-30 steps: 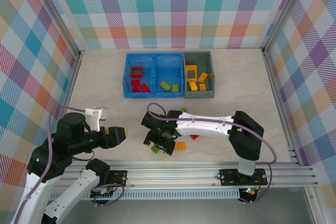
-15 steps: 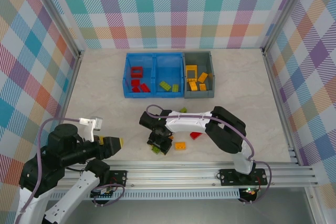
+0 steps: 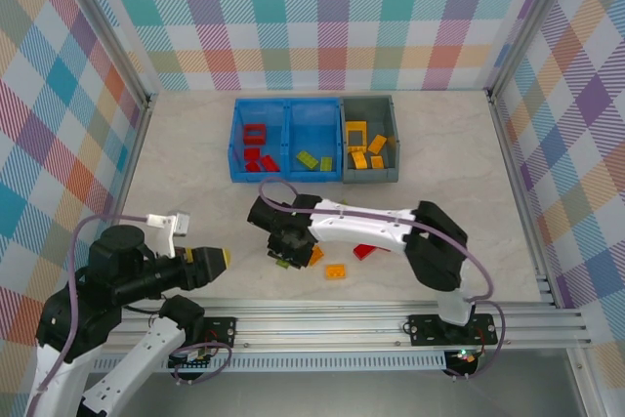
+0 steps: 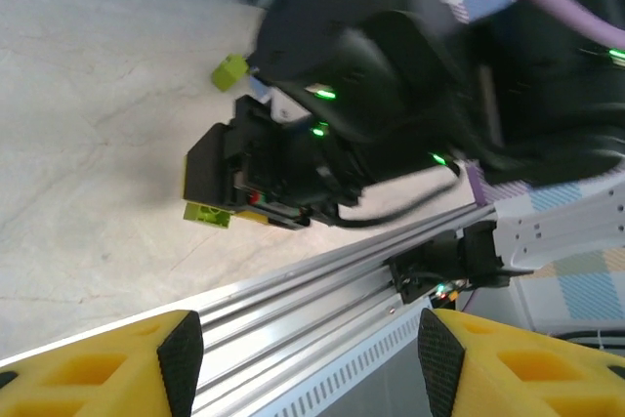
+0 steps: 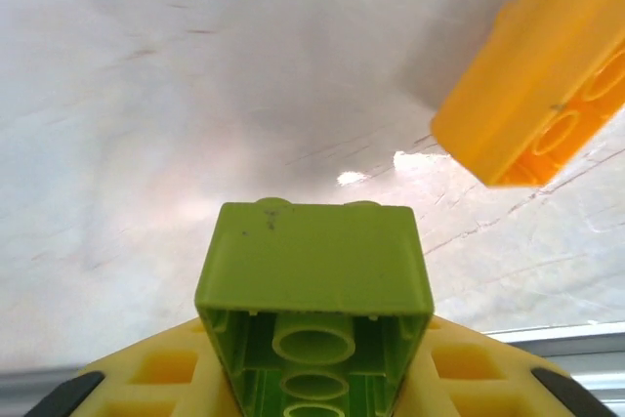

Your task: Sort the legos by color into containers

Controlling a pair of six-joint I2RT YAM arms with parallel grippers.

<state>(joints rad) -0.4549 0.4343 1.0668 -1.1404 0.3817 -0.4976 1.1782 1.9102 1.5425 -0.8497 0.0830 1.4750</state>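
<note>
My right gripper (image 3: 285,251) is low over the table's front middle, shut on a lime green lego (image 3: 283,263). In the right wrist view that lego (image 5: 314,280) sits hollow side toward the camera between the yellow fingers (image 5: 146,378), just above the table. An orange lego (image 5: 537,95) lies close beyond it. The left wrist view shows the same green lego (image 4: 207,212) under the black right gripper. My left gripper (image 3: 210,261) hangs open at the front left, holding nothing. The blue container (image 3: 234,144) holds red and green legos, and the grey container (image 3: 395,144) holds yellow ones.
Loose on the table near the right arm are an orange lego (image 3: 335,271), a red lego (image 3: 363,252) and a small green lego (image 4: 229,70). The aluminium rail (image 3: 322,314) runs along the near edge. Checked walls close in the left, right and back.
The right gripper's jaws have closed on the green lego, and it has shifted slightly away from the rail. The left arm has drawn back only slightly toward the front left.
</note>
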